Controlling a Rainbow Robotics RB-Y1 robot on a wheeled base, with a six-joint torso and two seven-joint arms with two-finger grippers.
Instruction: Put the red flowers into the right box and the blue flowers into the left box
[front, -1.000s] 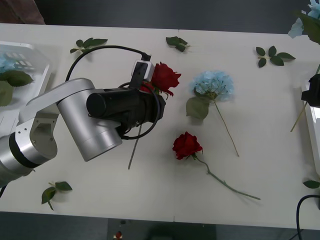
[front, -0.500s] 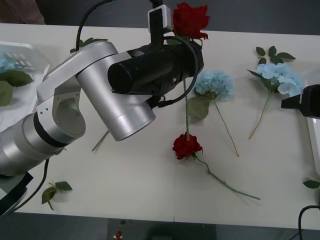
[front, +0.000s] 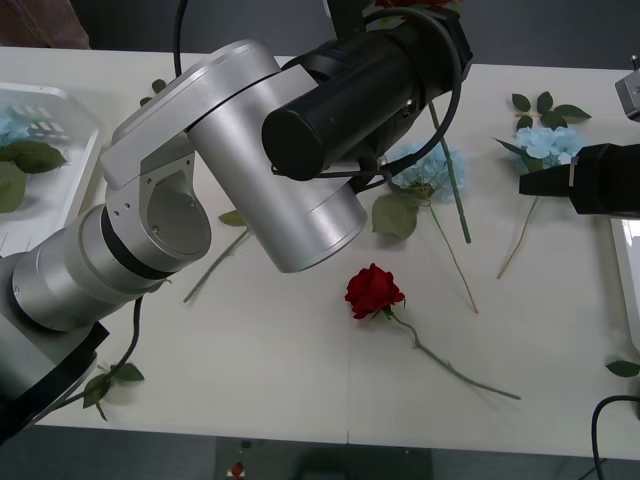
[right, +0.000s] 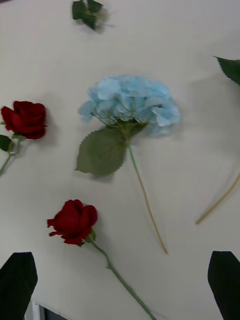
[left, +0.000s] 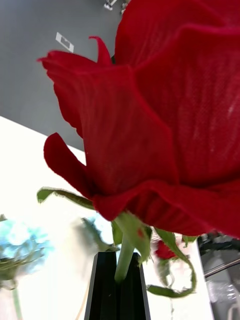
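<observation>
My left gripper (left: 119, 292) is shut on the stem of a red rose (left: 165, 110), just under its head. It holds the rose high over the table's far edge, and the stem (front: 455, 190) hangs down. A second red rose (front: 373, 290) lies on the table at mid-front, and a third (right: 25, 120) lies beside it. One blue flower (front: 432, 165) lies half under my left arm. Another blue flower (front: 555, 143) lies at the right, just past my open right gripper (front: 528, 185). The left box (front: 75, 110) holds blue flowers. An edge of the right box (front: 625, 270) shows.
Loose green leaf sprigs lie at the back right (front: 545, 108), the front left (front: 108, 382) and the right edge (front: 622, 368). A bare stem (front: 212, 265) pokes out from under my left arm (front: 300, 150), which spans the table's middle. A black cable loops at the front right corner.
My left arm has lifted the red rose higher and swung it up and to the right. A blue flower now lies at the right, and my right gripper has moved in leftward.
</observation>
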